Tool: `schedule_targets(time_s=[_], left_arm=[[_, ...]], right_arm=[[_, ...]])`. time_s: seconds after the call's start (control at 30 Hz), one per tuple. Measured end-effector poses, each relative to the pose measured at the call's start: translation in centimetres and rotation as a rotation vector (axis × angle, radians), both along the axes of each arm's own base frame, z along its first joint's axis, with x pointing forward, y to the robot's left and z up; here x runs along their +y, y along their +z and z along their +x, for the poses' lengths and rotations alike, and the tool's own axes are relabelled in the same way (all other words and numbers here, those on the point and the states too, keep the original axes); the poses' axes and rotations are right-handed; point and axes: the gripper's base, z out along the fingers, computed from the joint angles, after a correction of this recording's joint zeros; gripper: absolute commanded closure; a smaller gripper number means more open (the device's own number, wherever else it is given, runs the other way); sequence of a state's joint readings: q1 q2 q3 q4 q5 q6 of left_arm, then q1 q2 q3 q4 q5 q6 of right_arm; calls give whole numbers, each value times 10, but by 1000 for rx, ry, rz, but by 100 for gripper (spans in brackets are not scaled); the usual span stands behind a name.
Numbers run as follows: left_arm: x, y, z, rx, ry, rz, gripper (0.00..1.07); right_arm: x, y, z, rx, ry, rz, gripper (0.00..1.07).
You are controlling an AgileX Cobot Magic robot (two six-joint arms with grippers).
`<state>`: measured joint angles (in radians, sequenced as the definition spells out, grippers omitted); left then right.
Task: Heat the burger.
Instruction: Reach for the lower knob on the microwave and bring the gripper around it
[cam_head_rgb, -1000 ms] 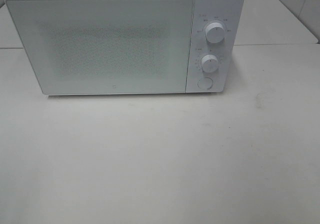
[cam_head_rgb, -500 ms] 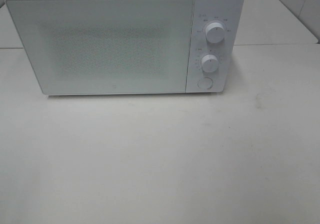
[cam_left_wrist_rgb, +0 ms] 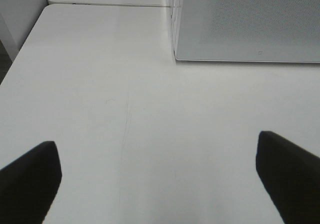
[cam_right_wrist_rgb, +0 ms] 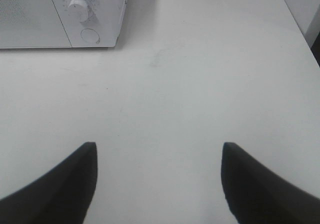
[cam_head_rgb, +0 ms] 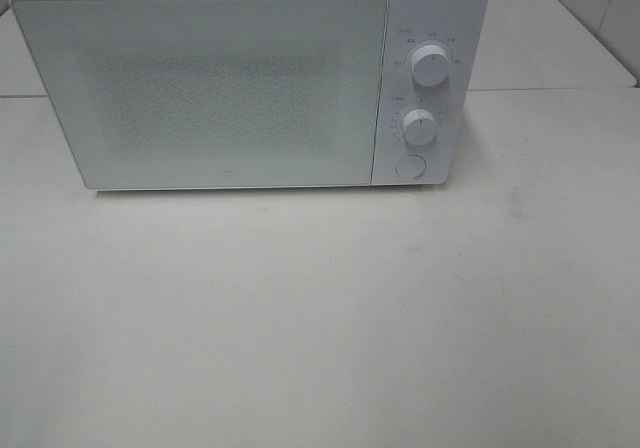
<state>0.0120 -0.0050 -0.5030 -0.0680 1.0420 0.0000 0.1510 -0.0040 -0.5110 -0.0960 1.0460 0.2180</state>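
The burger is out of view in every frame. A white microwave [cam_head_rgb: 250, 78] stands at the back of the white table [cam_head_rgb: 320, 308] with its door shut; its front also shows in the left wrist view as the microwave [cam_left_wrist_rgb: 250, 24] and in the right wrist view as the microwave [cam_right_wrist_rgb: 60, 14]. My left gripper [cam_left_wrist_rgb: 160, 179] hovers open over bare table to the left front of the microwave, nothing between its dark fingers [cam_left_wrist_rgb: 30, 179]. My right gripper [cam_right_wrist_rgb: 157, 179] is open over bare table to the right front, its fingers [cam_right_wrist_rgb: 60, 184] empty. Neither arm shows in the exterior high view.
The microwave's panel carries two round knobs, an upper knob [cam_head_rgb: 429, 66] and a lower knob [cam_head_rgb: 420, 126], with a round button [cam_head_rgb: 409, 166] beneath. The table's right edge [cam_right_wrist_rgb: 300, 29] and left edge [cam_left_wrist_rgb: 20, 59] are near the grippers.
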Motion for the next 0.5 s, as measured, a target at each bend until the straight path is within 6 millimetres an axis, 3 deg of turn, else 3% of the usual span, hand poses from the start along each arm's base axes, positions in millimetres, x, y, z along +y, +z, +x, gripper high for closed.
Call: schedule_targets(time_s=[0.5], left_arm=[[0,0,0,0,0,0,9]], right_arm=[[0,0,0,0,0,0,39]])
